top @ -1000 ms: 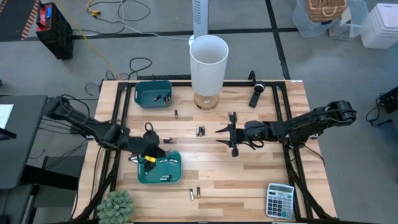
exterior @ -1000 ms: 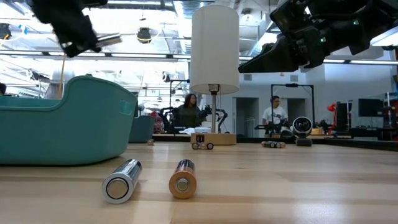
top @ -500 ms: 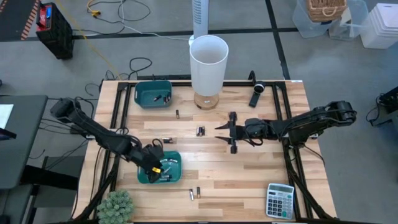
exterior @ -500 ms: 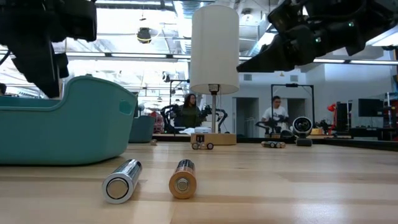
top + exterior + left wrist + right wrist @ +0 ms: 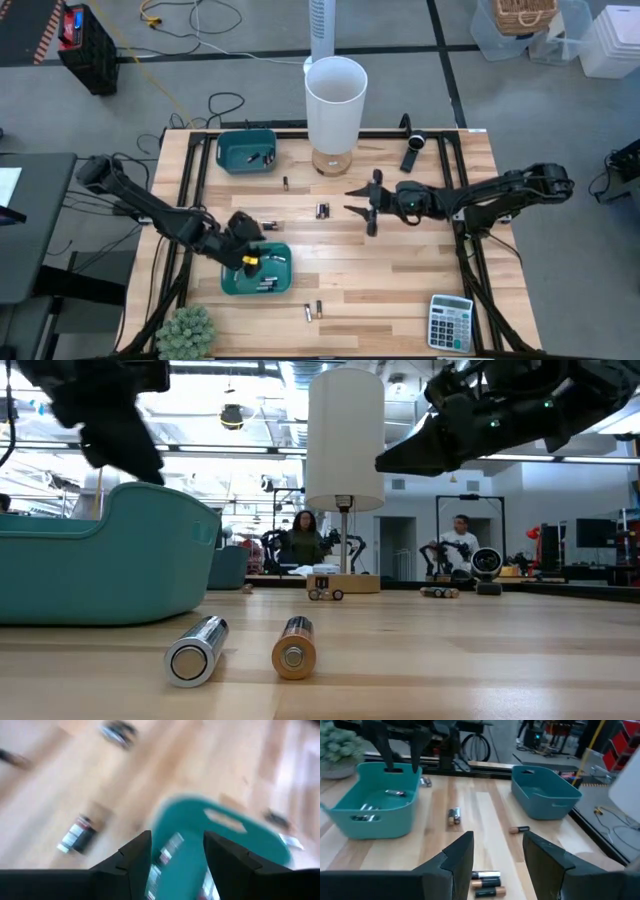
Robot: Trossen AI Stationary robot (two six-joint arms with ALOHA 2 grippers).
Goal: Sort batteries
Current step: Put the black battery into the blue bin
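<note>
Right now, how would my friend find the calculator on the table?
Start at the tall white lamp at the back of the wooden table. Go to the opposite front corner on the right arm's side. The calculator lies there alone, flat and grey with rows of buttons, unlike the small round batteries.

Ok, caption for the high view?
Left gripper open over the near bin; right gripper open above loose batteries mid-table.

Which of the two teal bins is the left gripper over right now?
The near teal bin, the one by the potted plant. The left gripper hangs open over it. The far teal bin sits by the lamp, away from both arms.
</note>
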